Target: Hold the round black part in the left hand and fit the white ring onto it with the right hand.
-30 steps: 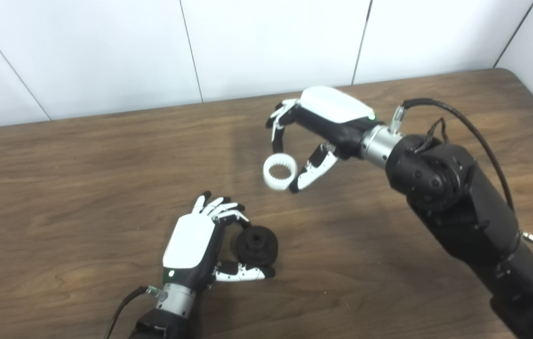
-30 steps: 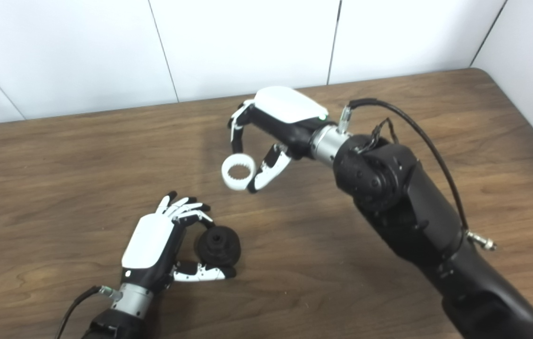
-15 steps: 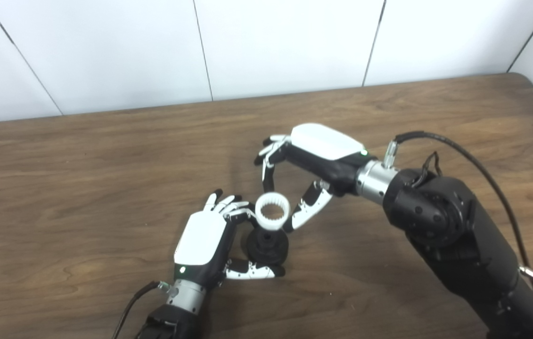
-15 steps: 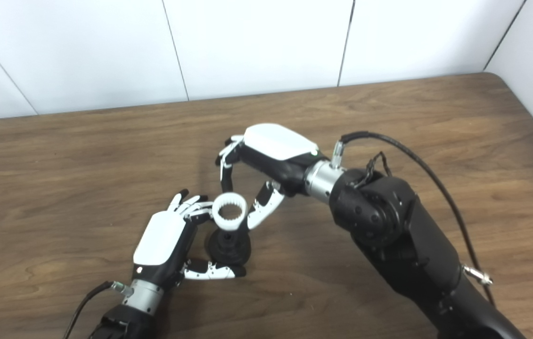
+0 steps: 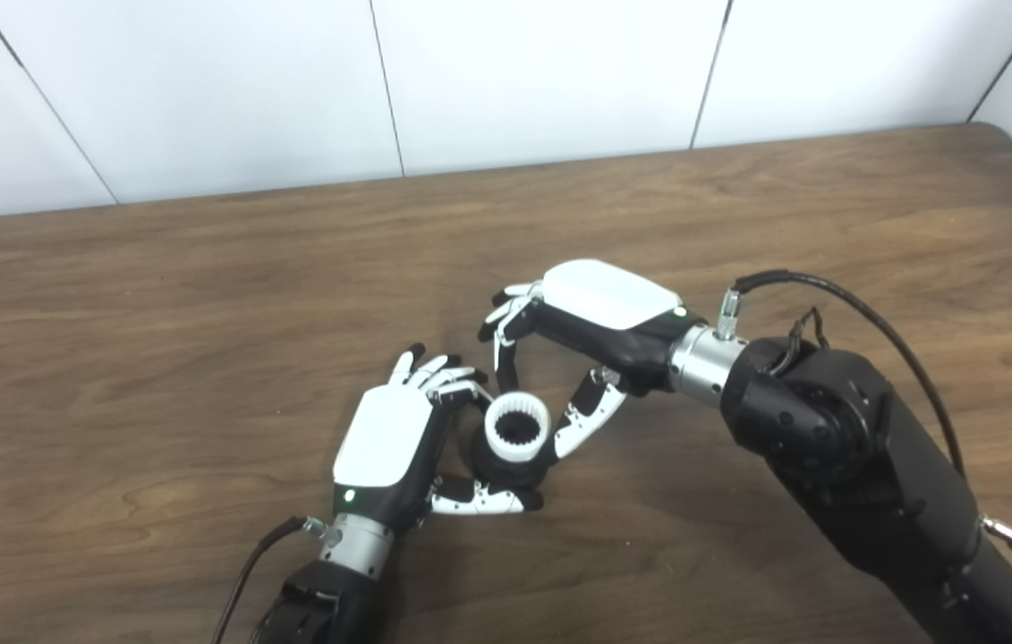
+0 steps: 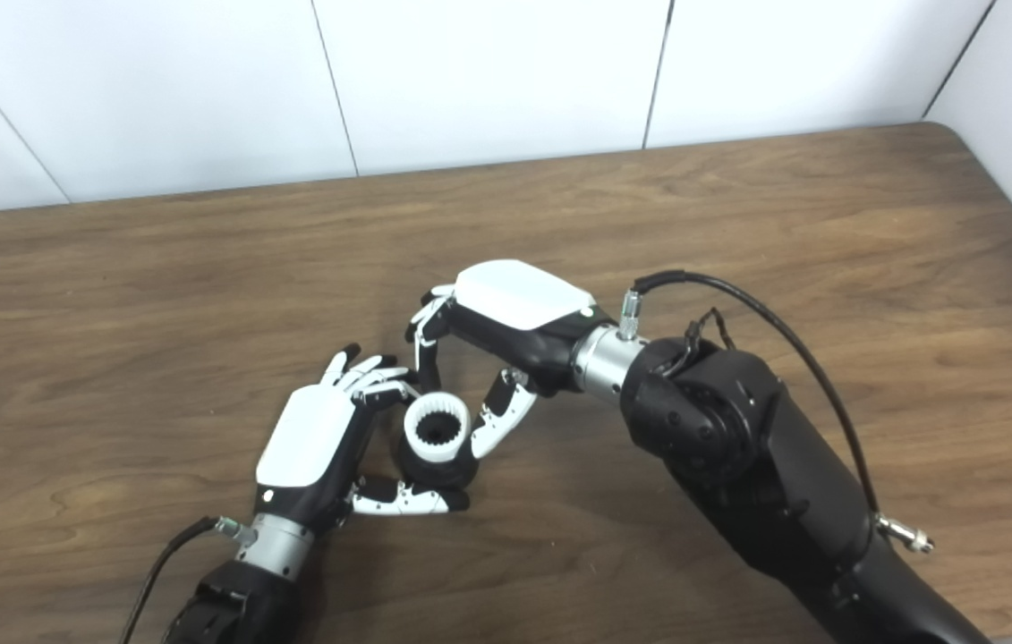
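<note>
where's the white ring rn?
The white ring sits on top of the round black part, low and centre in both eye views, pinched by the right hand, with the left hand holding the part just to its left.

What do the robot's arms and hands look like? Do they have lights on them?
Each hand, left hand and right hand, has a smooth white back, black-and-white fingers and a tiny green light near a silver wrist ring. The right arm is thick and black, with a black cable looping over it. Another black cable leaves the left wrist.
</note>
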Available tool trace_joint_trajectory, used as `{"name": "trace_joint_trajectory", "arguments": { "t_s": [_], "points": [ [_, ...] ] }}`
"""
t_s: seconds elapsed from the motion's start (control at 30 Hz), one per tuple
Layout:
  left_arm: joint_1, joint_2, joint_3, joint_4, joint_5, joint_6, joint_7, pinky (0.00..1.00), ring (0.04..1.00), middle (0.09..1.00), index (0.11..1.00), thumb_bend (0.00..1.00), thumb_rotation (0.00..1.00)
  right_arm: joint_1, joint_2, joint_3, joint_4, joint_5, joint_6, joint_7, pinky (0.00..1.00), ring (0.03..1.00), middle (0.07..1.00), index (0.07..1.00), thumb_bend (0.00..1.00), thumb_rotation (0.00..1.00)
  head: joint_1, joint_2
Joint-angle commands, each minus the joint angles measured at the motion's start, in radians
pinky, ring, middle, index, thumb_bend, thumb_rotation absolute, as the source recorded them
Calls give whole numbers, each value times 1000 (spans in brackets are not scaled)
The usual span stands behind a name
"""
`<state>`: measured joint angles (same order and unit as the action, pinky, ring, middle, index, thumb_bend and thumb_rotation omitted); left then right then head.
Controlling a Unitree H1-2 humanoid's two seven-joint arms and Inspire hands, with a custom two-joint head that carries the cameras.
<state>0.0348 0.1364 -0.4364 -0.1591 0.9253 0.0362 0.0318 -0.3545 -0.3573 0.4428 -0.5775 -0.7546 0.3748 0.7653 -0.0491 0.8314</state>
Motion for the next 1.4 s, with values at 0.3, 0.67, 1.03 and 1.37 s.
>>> {"name": "trace_joint_trajectory", "arguments": {
  "t_s": [0.3, 0.67, 1.03, 1.37],
  "points": [
    [0, 6, -10, 0, 27, 7, -17, 1000, 878, 779, 486, 522, 50, -6, 16, -12, 16, -14, -41, -24, 931, 926, 812, 481, 526, 137, 1, 9],
    [-1, 3, -13, -7, 33, 18, -27, 1000, 882, 781, 486, 522, 51, 6, 34, -21, 34, -25, -48, -30, 932, 930, 815, 481, 525, 136, 1, 13],
    [-2, -1, -17, -2, 28, 12, -17, 1000, 881, 780, 486, 522, 51, 10, 43, -19, 52, -24, -55, -51, 919, 928, 814, 481, 525, 137, 3, 17],
    [1, -2, -17, -9, 29, 15, -21, 1000, 881, 781, 486, 522, 50, 9, 45, -21, 59, -27, -54, -53, 902, 928, 814, 482, 525, 137, -1, 21]
  ]
}}
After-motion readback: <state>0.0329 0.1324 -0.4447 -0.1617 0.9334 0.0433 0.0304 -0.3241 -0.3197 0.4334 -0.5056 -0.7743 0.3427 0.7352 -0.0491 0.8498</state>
